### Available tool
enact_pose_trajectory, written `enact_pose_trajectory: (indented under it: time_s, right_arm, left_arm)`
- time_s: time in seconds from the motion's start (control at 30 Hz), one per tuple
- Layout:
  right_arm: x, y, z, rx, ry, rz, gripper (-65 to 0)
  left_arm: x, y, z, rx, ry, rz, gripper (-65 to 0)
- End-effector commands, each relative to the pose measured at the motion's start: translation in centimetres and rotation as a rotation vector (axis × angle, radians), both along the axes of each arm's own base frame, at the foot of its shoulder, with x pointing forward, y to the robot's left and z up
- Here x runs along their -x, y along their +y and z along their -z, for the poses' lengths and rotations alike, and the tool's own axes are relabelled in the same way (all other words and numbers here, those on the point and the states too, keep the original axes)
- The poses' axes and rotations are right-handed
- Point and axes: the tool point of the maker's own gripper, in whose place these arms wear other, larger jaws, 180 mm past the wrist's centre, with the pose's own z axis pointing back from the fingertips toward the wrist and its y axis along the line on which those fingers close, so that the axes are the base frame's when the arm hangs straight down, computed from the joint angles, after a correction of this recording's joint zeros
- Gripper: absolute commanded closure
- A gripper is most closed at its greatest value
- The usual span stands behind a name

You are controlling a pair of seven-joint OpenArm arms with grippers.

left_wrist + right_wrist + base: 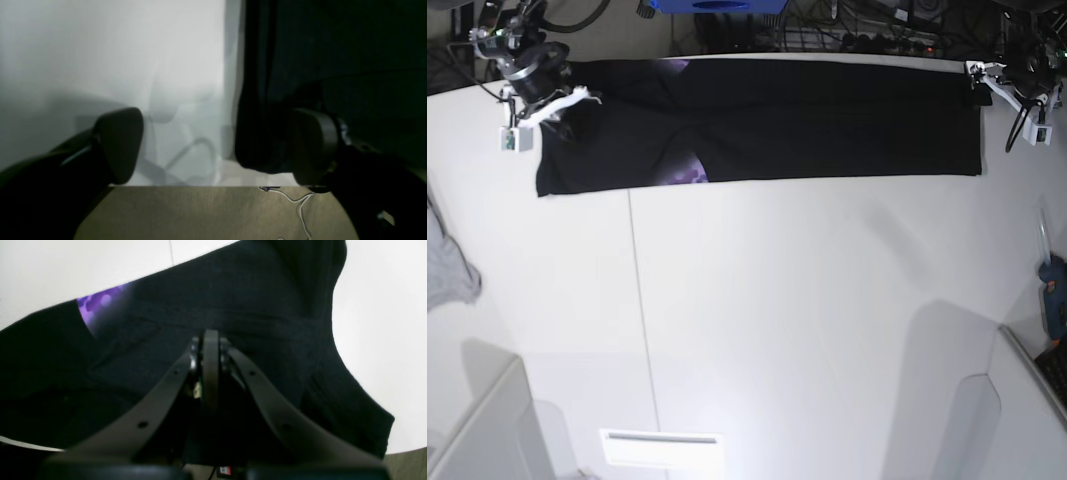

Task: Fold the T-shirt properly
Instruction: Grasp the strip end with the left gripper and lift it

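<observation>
The black T-shirt (807,120) lies as a long flat band along the far side of the white table (807,320). A patch of purple print (689,172) shows near its left part. My right gripper (555,110) is at the shirt's left end. In the right wrist view it (210,340) is shut, with the T-shirt (253,300) bunched around the tips and purple print (100,303) to the left. My left gripper (980,88) is at the shirt's right edge. In the left wrist view it (215,146) is open, and the shirt's edge (260,133) hangs beside the right finger (313,146).
A light grey cloth (447,265) lies at the table's left edge. A blue object (1055,300) sits at the right edge. Cables and a blue box (717,5) crowd the back. A white cable (300,203) lies on tan fabric below the left gripper.
</observation>
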Motion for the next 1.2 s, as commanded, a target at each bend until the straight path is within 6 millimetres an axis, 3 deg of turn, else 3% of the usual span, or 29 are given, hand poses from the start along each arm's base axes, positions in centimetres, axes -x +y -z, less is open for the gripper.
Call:
enact_pose_trajectory:
  time_s: [0.0, 0.13, 0.27, 0.37, 0.5, 0.67, 0.93, 1.17]
  right_arm:
    - [-0.5, -0.1, -0.8, 0.003, -0.038, -0.006, 0.0]
    - [-0.4, -0.1, -0.8, 0.005, -0.038, -0.006, 0.0]
    - [-0.5, 0.0, -0.8, 0.004, -0.038, -0.007, 0.0]
    - [-0.5, 0.0, -0.8, 0.004, -0.038, -0.007, 0.0]
    - [-0.4, 0.0, -0.8, 0.004, -0.036, -0.008, 0.0]
    - [-0.4, 0.0, -0.8, 0.004, -0.036, -0.008, 0.0]
    - [-0.4, 0.0, -0.8, 0.004, -0.035, -0.008, 0.0]
    - [-0.4, 0.0, -0.8, 0.004, -0.035, -0.008, 0.0]
  left_arm:
    - [-0.7, 0.7, -1.4, -0.036, -0.034, 0.025, -65.0]
    - [-0.8, 1.1, -4.4, -0.114, -0.084, 0.043, -65.0]
    - [-1.4, 0.2, -7.8, -0.106, -0.206, 0.053, -65.0]
    - [-1.7, -0.8, -8.1, -0.056, -0.24, 0.061, -65.0]
    - [-2.4, -1.9, -7.1, -0.037, -0.223, 0.089, -65.0]
    - [-3.0, -2.8, -3.8, 0.064, -0.179, 0.071, -65.0]
    - [-2.5, -3.9, -0.5, 0.155, -0.102, 0.071, -65.0]
    - [-2.0, -3.5, 1.8, 0.094, 0.003, 0.092, -65.0]
